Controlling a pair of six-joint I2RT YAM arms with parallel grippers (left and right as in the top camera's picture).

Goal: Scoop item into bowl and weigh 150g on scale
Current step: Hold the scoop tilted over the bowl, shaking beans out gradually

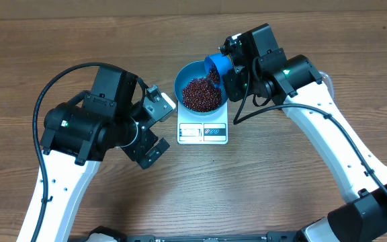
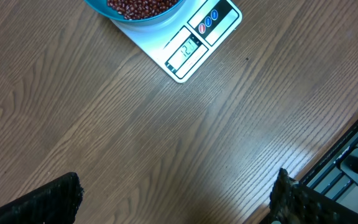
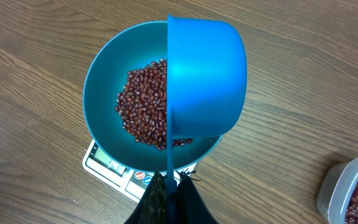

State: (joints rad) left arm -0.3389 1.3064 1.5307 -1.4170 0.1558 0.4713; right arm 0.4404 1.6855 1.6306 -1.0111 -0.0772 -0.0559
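The blue bowl [image 1: 200, 91] sits on the white scale [image 1: 203, 131] and holds a heap of red-brown beans [image 1: 201, 93]. My right gripper [image 3: 171, 183] is shut on the thin handle of a blue measuring scoop [image 3: 205, 78], which is turned on its side over the bowl [image 3: 104, 93], above the beans [image 3: 143, 106]. From overhead the scoop [image 1: 219, 68] hangs over the bowl's far right rim. My left gripper [image 2: 178, 199] is open over bare table, short of the scale [image 2: 194, 46]; nothing lies between its fingers [image 2: 48, 199].
A clear plastic tub [image 3: 353, 193] of more beans stands at the right edge of the right wrist view. The table's front edge [image 2: 347, 146] runs close to the left gripper's right finger. Both arms flank the scale.
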